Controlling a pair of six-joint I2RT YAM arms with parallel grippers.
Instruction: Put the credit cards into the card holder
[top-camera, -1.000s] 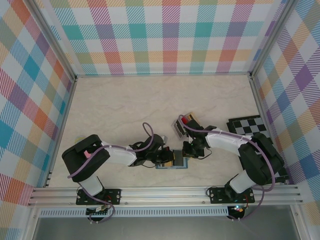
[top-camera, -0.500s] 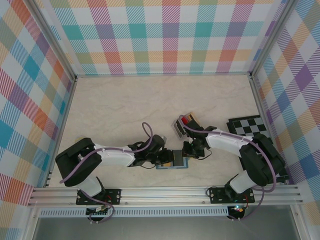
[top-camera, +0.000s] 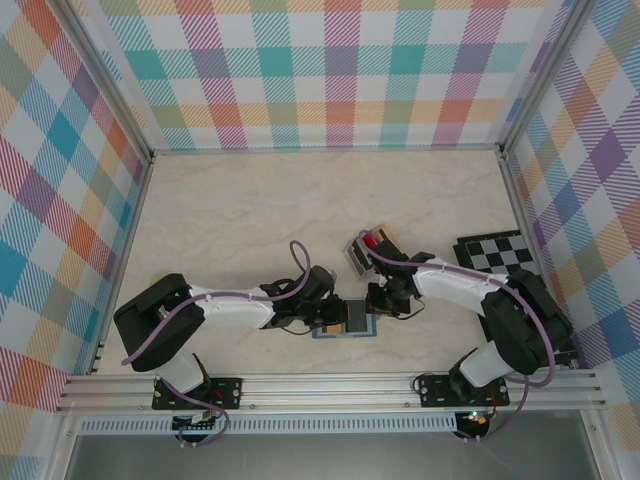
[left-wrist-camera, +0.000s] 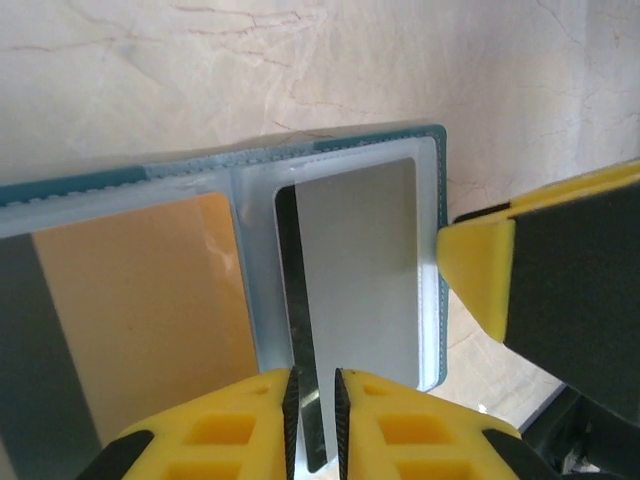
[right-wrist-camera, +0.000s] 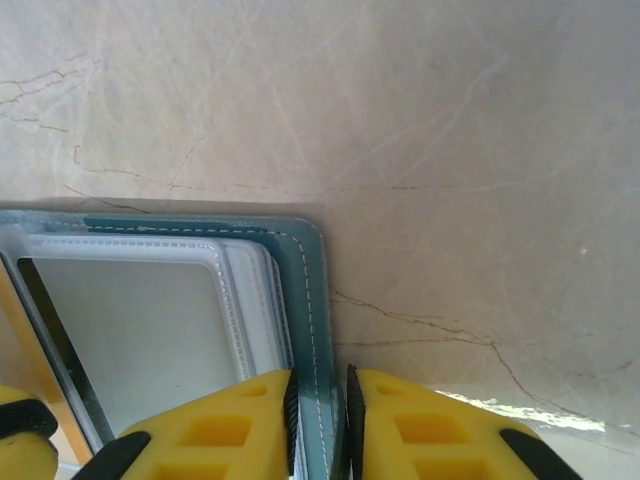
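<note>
Seen from above, a pale marble-patterned table (top-camera: 230, 220) sits inside plaid walls, and two robot arms reach in from the near edge to meet at a small teal-blue card holder (top-camera: 345, 335). The holder lies open and flat at about 6 o'clock of the table, close to the near edge. The left gripper (top-camera: 328, 318) comes at it from 9 o'clock and the right gripper (top-camera: 378, 303) from about 2 o'clock. In the left wrist view, the holder's pale blue inside shows two clear pockets. A gold-yellow card (left-wrist-camera: 140, 310) fills the pocket at 9 o'clock, and a silver-grey card (left-wrist-camera: 360, 270) with a dark stripe along one edge sits in the pocket at 3 o'clock. The left jaws are nearly together, above the striped edge of the silver-grey card, which runs down between them at 6 o'clock. One of the right gripper's yellow fingertips (left-wrist-camera: 478, 270) sits just beside the holder's edge at 3 o'clock. In the right wrist view, the right jaws are drawn narrow on the holder's stitched teal rim, with bare table beyond it. A small grey rack (top-camera: 362, 252) stands near the holder at about 12 o'clock, and a black-and-white chequered board (top-camera: 497, 250) lies at 3 o'clock of the table.
</note>
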